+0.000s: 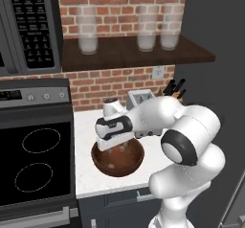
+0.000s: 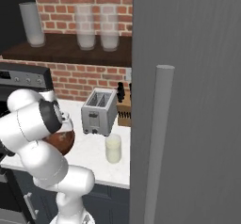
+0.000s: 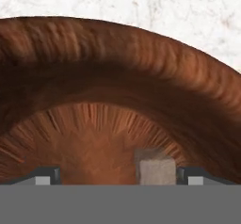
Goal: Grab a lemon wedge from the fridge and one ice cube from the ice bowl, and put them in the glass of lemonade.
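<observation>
The white arm is rising from the lower right and bending toward nine o'clock, its hand reaching down into the ice bowl, which is sitting on the white counter just right of the black stove. At twelve o'clock from the bowl, a toaster is peeking out behind the arm against the brick wall. Frosted jars are standing on the dark shelf above, and a microwave is hanging at ten o'clock.
</observation>
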{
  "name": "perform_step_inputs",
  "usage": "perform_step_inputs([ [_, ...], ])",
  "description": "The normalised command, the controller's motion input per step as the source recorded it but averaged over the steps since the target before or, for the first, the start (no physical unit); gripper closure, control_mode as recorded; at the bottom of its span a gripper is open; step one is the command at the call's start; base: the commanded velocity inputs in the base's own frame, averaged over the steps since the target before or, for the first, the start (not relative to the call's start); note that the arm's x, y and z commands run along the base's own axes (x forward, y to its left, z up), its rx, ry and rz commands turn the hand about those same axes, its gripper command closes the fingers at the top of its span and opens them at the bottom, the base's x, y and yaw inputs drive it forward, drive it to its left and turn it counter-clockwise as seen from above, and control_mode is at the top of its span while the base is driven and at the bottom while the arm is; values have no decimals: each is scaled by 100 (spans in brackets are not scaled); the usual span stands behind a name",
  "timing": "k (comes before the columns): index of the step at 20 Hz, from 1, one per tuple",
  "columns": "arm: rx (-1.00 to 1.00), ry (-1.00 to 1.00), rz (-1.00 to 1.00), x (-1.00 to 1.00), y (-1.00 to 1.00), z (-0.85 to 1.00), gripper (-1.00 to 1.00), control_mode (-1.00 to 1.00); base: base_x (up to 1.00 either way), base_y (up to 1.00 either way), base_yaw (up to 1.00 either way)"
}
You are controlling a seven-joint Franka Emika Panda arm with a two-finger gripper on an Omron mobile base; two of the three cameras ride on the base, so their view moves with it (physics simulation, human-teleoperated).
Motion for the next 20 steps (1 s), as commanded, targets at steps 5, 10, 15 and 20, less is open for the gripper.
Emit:
perform_step_inputs([
  [5, -1, 1, 0, -9, 34, -9, -100, -100, 0, 0, 0],
  [10, 0, 0, 0, -6, 17, -18, -100, -100, 0, 0, 0],
  [15, 0, 0, 0, -6, 8, -19, -100, -100, 0, 0, 0],
  [20, 0, -4, 0, -53, 0, -2, -100, -100, 0, 0, 0],
])
